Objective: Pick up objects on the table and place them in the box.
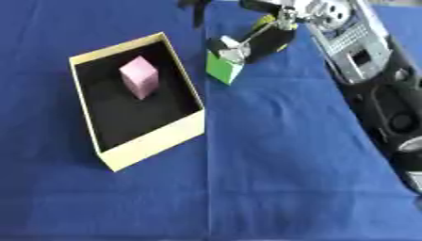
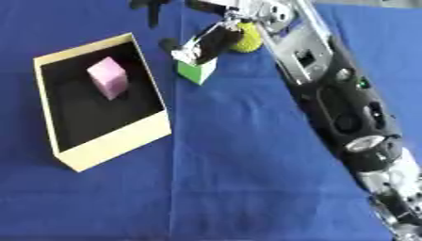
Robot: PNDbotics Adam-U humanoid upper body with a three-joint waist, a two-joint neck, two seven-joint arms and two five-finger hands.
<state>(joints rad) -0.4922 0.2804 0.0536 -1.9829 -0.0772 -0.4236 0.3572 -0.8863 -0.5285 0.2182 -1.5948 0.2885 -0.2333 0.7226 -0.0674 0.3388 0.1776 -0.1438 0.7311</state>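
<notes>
A green cube (image 1: 221,71) stands on the blue cloth just right of the box (image 1: 152,141), which has cream walls and a black floor. A pink cube (image 1: 138,76) lies inside the box, towards its far side. My right arm reaches from the lower right to the far middle. There my right hand (image 2: 210,42) comes down on the green cube, with a dark finger on its top and a dark tip at its far left corner, pinching it. Other fingers (image 2: 150,12) stick out past the far edge. A yellow-green ball (image 2: 247,41) lies just behind the hand, partly hidden.
The blue cloth (image 1: 272,179) covers the whole table, with a fold line running down its middle. My right forearm (image 2: 338,103) lies along the right side. The near half of the cloth is bare.
</notes>
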